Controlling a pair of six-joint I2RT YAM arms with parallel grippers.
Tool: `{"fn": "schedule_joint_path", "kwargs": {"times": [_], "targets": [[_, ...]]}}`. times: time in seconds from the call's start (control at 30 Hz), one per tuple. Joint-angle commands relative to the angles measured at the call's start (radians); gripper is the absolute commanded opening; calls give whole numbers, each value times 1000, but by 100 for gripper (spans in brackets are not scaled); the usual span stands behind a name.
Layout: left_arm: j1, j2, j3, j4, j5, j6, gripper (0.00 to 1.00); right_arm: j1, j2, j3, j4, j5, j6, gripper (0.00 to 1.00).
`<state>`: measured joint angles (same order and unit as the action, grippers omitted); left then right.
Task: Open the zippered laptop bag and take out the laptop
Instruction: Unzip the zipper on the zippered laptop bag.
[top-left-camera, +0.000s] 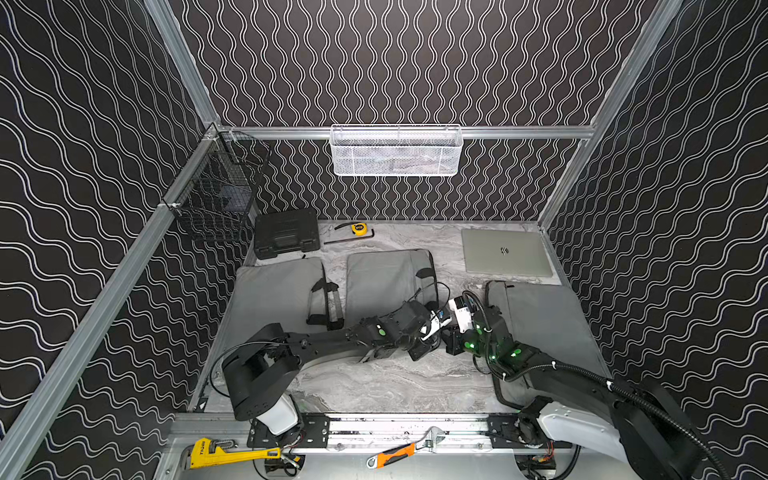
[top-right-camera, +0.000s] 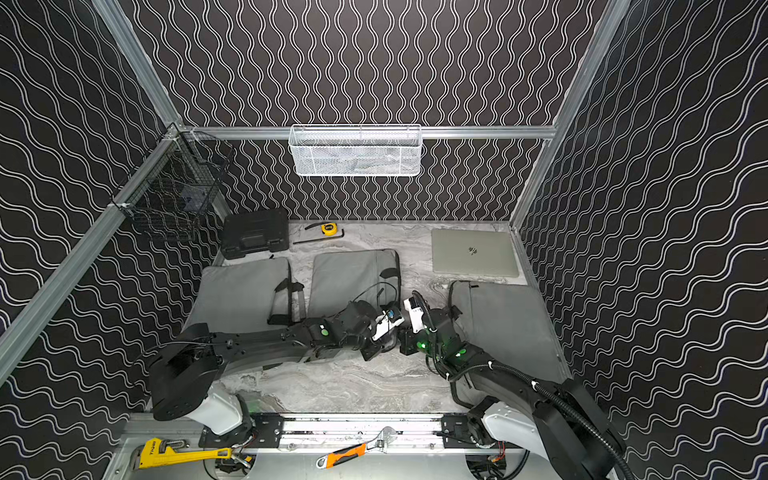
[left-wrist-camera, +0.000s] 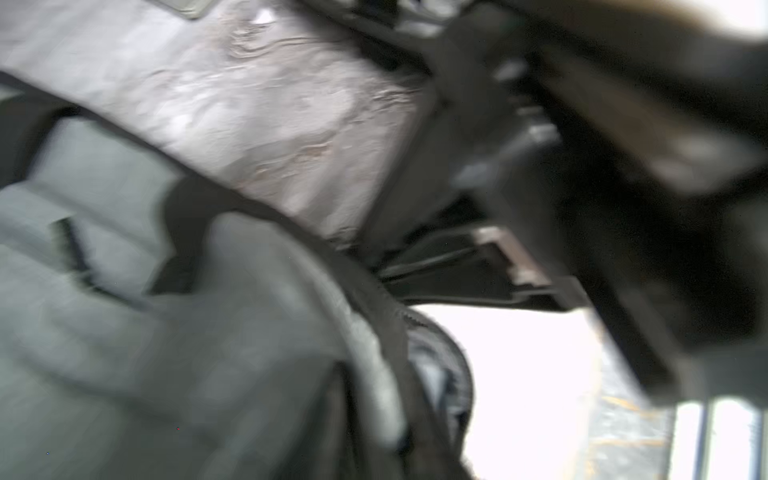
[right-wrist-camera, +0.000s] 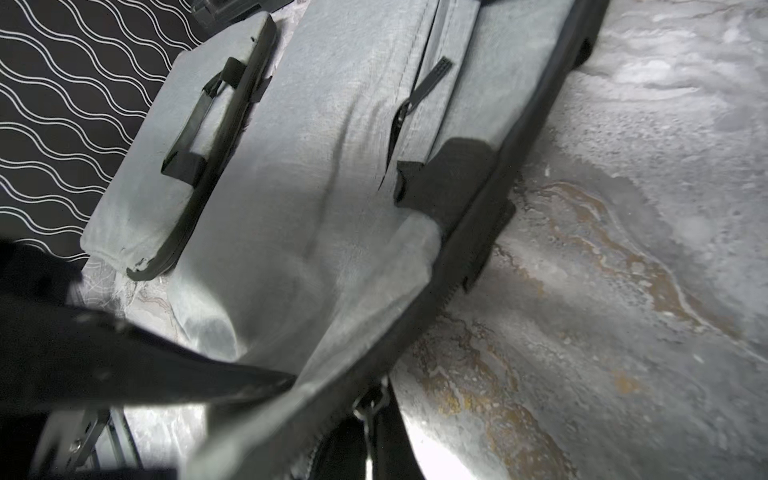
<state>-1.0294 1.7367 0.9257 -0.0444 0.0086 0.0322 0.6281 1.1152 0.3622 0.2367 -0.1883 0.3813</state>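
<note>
Right wrist view: grey laptop bag (right-wrist-camera: 291, 187), zipper pull (right-wrist-camera: 370, 405) pinched in closed right gripper (right-wrist-camera: 365, 438). Left gripper (right-wrist-camera: 278, 379) jaws closing on laptop bag edge.

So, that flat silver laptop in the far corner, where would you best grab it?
Probably the silver closed laptop by its thin left edge, coming in from the robot's left over bare marble tabletop. It lies flat, with black patterned walls close behind and to its right and a grey fabric bag nearer the robot, so that edge looks freest.
</note>
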Motion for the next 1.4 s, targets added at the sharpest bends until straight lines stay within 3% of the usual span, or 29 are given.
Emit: {"fn": "schedule_joint_path", "kwargs": {"times": [0.0,0.1,0.27,0.4,0.53,0.6,0.67,0.9,1.0,1.2,1.3,1.37], "targets": [[-1,-25,-20,-9,16,-1,0,-2,-15,46,22,126,-3,0],[-3,-57,-50,9,34,10,0,-38,-11,102,-84,187,-49,0],[-29,-65,-94,66,70,33,0,-168,33,213,-292,127,-103,0],[-81,-57,-105,81,38,83,0,-270,47,216,-324,44,-114,0],[-102,-60,-95,61,-3,104,0,-278,60,237,-325,-30,-124,0],[-109,-88,-112,87,-44,98,30,-277,52,224,-278,-113,-104,0],[-112,-120,-134,115,-74,83,53,-266,38,199,-222,-171,-69,0],[-199,-191,-180,152,-195,-9,79,-108,-18,178,-203,-115,-37,0],[-241,-162,-157,132,-318,-37,85,-52,-31,181,-216,-93,-22,0],[-256,-105,-137,147,-545,-81,86,32,-77,162,-218,-87,29,0],[-258,-103,-127,152,-597,-65,85,64,-105,155,-217,-89,45,0],[-257,-109,-124,156,-595,-35,78,76,-112,170,-233,-100,33,0]]}}
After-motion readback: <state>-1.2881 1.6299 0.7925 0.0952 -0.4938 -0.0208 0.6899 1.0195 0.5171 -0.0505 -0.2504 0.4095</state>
